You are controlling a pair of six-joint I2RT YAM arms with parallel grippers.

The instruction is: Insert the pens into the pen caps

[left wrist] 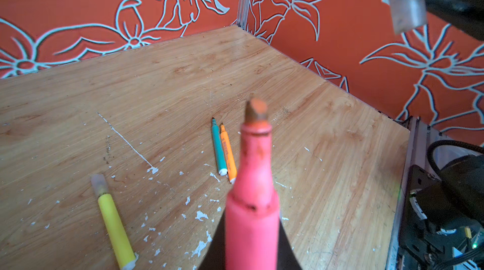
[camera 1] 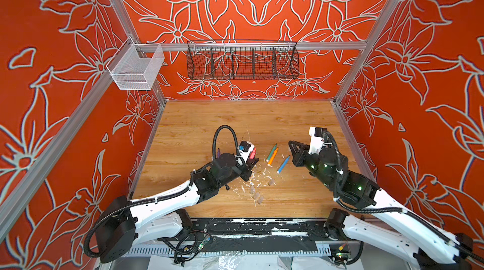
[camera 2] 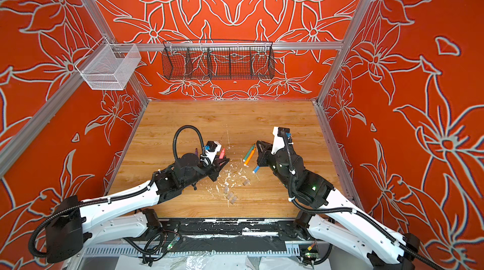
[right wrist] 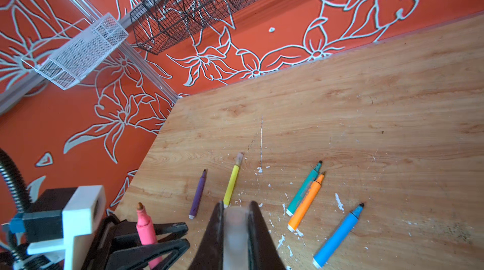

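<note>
Left end effector (camera 1: 251,163) grips pink pen (camera 1: 252,153), seemingly mid-table (camera 1: 235,124).

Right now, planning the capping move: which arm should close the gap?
Probably right: the right claw grips the clear cap, while the left claw holds the pink pen tip-out.

The worktop (camera 1: 235,124) looks matt wood-grain, flecked white; the pink pen (left wrist: 251,216) smooth plastic; the black basket (camera 1: 242,78) thin wire.

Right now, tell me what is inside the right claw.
A clear cap sits clamped in the right claw. The jaws cover its sides, and it is too blurred to tell which way its open end faces.
</note>
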